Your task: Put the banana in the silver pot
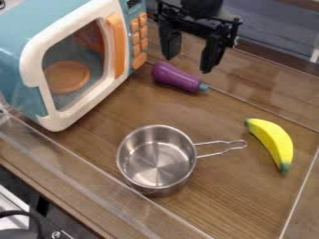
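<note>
Gripper (189, 53): black, hanging above the table's far side, pointing down, jaws spread apart, nothing between them
Banana (271, 143): lying flat on the wooden table (88, 145) at the right, green tip toward the camera, well apart from the gripper
Pot (157, 160): upright near the front, empty, wire handle reaching toward the banana, not touching it
Eggplant (178, 77): just below the gripper, beside the microwave (69, 58)
</note>
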Robot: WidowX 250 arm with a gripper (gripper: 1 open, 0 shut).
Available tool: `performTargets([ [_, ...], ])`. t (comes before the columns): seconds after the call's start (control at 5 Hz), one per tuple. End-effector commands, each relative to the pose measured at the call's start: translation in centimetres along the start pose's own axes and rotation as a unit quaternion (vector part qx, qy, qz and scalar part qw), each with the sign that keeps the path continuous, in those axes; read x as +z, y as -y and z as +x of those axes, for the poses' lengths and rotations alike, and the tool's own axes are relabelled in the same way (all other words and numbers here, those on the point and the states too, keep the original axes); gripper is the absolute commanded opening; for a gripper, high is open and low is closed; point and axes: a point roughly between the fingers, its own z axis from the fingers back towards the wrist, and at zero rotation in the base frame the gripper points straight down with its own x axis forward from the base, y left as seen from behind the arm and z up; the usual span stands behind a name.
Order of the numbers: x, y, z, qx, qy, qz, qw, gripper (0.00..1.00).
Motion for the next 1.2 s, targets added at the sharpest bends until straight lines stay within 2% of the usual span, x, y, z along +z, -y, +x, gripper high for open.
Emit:
performTargets([
  [0.0, -1.9, 0.3, -0.6, 0.013, -0.030, -0.004, 0.9995, 1.00],
  [0.2, -3.6, 3.0, -1.5, 0.020, -0.034, -0.018, 0.9991, 1.00],
  [0.4, -4.0, 4.5, -1.1, 0.025, -0.027, -0.029, 0.9989, 1.00],
  [0.6, -4.4, 4.8, -1.0, 0.029, -0.025, -0.032, 0.9987, 1.00],
  [0.8, -4.5, 5.3, -0.8, 0.081, -0.023, -0.038, 0.9957, 1.00],
  [1.0, -4.5, 5.8, -0.5, 0.139, -0.019, -0.045, 0.9892, 1.00],
])
